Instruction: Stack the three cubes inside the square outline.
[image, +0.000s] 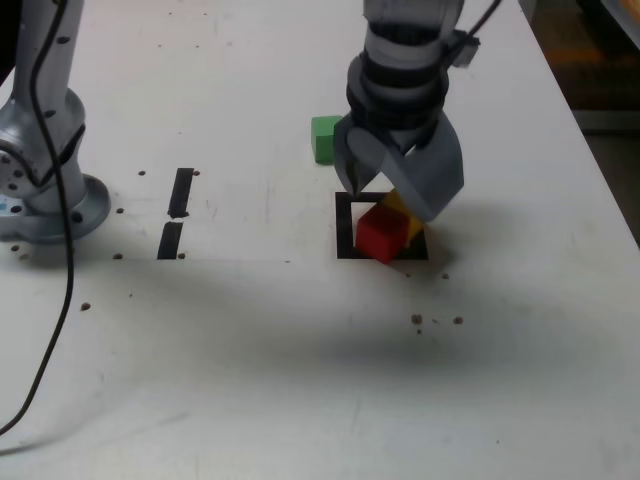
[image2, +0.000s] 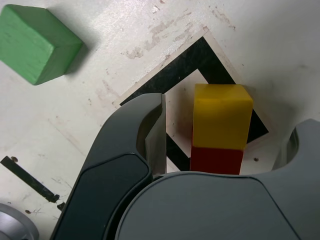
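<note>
Between the spread jaws of the claw (image: 392, 196), and touched by neither, a yellow cube (image2: 222, 116) is seen next to a red cube (image2: 216, 160); whether one rests on the other or they sit side by side cannot be told for certain. Both are placed over the square outline (image2: 200, 59), toward the corner nearer the claw's far jaw, with red overhanging the tape in the exterior view. Beyond the claw, outside the outline and well apart from the pair, the green cube (image: 325, 138) is found on the table (image: 300, 350). It is judged that the pair has been let go and yellow is to be gripped next. The claw is best lowered around the yellow cube so neither cube is nudged. Counted: three cubes, one outline, two tape strips (image: 176, 212) far off to the side.
</note>
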